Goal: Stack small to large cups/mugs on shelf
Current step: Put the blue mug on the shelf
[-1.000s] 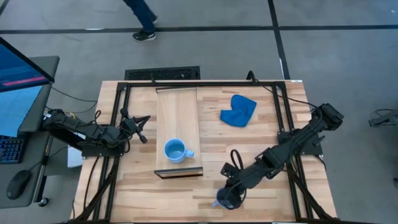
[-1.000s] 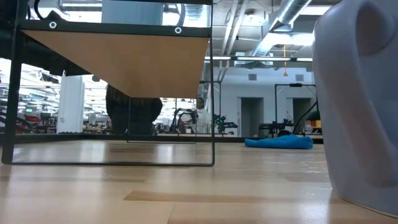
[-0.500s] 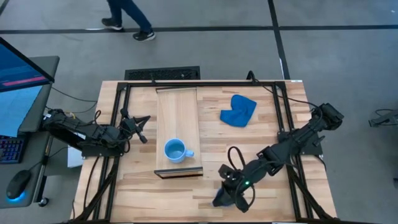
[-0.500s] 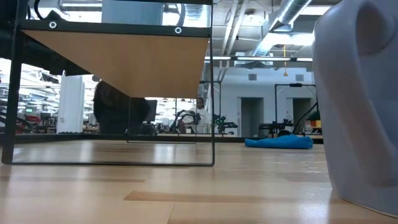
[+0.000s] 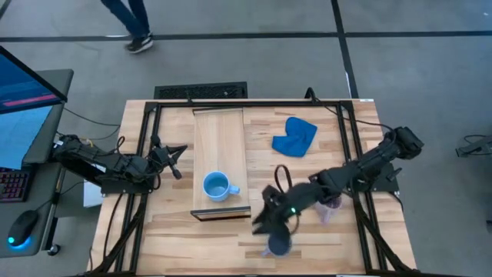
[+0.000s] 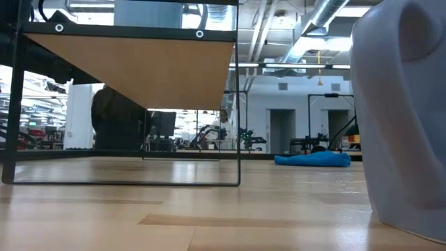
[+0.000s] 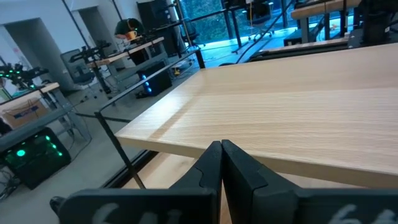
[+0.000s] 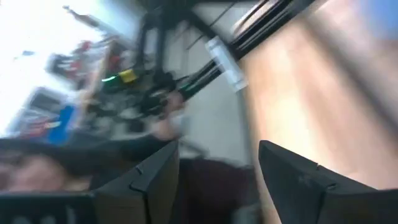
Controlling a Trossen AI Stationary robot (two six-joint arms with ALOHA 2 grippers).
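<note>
A light sky blue mug [image 5: 217, 186] stands upright on the long pale wood shelf [image 5: 221, 135], near its dark near end. A slate blue mug [image 5: 278, 245] stands on the table near the front edge. A lilac mug [image 5: 330, 209] stands on the table beside my right arm. My right gripper [image 5: 261, 221] is open and empty, just left of and beyond the slate blue mug; its wrist view [image 8: 214, 186] shows a wide gap between the fingers. My left gripper [image 5: 175, 154] is shut and empty, left of the shelf; it also shows in its wrist view [image 7: 222, 163].
A bright blue cloth [image 5: 294, 136] lies on the table right of the shelf's far end. In the low view a pale mug [image 6: 404, 118] stands very close on the right, and the shelf [image 6: 139, 63] sits raised on a black frame. A person walks beyond the table.
My right gripper has moved from over the slate blue mug toward the table's far-left, toward the shelf's near end. The mug stays on the table by the front edge. The arm's swing has uncovered the lilac mug.
</note>
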